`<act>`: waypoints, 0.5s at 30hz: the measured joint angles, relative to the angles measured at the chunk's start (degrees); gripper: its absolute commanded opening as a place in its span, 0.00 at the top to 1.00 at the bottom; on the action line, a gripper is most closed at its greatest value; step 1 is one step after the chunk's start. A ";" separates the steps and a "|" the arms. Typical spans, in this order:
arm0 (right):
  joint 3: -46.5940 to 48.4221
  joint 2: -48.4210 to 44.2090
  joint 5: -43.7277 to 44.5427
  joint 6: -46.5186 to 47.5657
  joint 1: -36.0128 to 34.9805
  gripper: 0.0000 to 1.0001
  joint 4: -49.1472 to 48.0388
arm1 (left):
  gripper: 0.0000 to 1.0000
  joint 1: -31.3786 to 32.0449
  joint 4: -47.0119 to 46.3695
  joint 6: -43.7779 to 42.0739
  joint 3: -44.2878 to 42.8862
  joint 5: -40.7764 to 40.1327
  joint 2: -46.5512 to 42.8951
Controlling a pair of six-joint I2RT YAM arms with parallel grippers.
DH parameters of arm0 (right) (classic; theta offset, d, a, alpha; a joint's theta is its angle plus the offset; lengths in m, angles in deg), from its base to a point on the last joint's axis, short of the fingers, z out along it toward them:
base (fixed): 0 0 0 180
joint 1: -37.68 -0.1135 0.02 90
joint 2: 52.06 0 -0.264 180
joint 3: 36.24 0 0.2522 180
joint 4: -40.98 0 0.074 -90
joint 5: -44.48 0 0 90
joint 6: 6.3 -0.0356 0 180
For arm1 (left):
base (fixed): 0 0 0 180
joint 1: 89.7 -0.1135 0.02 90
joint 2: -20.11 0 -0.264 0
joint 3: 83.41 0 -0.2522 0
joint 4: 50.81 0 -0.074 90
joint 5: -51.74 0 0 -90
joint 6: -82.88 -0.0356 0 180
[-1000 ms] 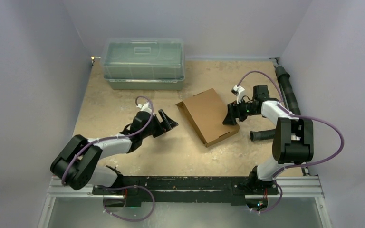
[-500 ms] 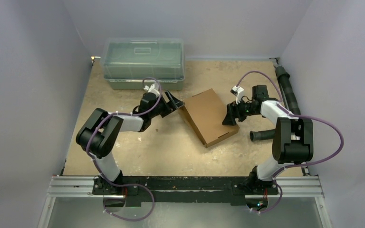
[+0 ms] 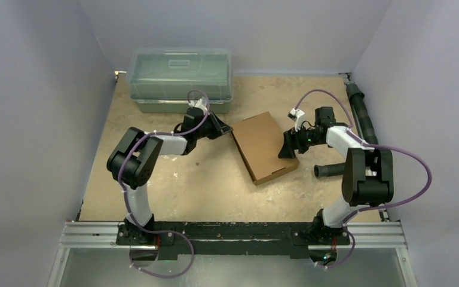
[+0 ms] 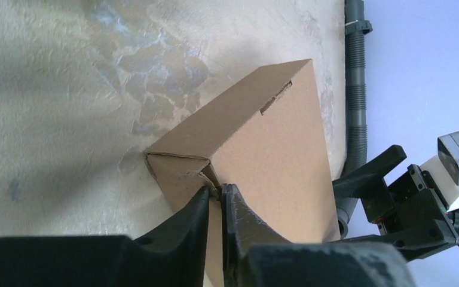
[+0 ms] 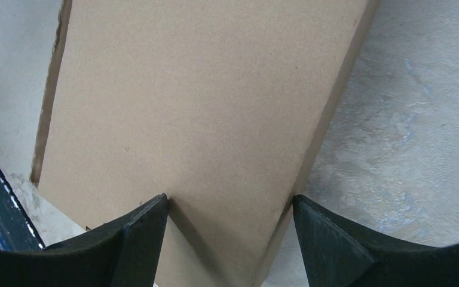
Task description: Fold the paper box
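Top external view: your lidded bin [image 3: 179, 75], contents indiscernible, at the table's [image 3: 155, 179] far edge; mid-table, the closed paper box [image 3: 263, 143], one corner pinched by the left gripper [image 4: 218, 192], right gripper [image 5: 230, 200] spread at its opposite edge.

no text, label, brand, number or sign can be read in any view. the paper box [image 3: 265, 145] shows only plain brown cardboard, and the lidded bin [image 3: 179, 75] is too small to make out any lettering.
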 measured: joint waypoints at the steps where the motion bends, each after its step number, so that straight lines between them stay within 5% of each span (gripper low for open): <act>1: 0.02 0.00 0.17 -0.09 -0.24 0.23 0.02 | 0.95 0.07 0.57 -0.07 -0.50 0.02 0.00; 4: 0.20 0.00 0.76 -0.26 -0.59 0.23 0.20 | 0.93 0.35 2.62 -0.76 -2.21 -0.35 0.00; 11: 0.42 0.00 1.22 -0.37 -0.68 0.23 0.55 | 0.50 1.18 3.74 -2.21 -2.03 -0.48 -0.70; 15: 0.42 0.00 0.98 -0.15 -1.38 0.23 0.52 | 0.34 1.95 3.76 -2.73 3.02 -0.81 -6.32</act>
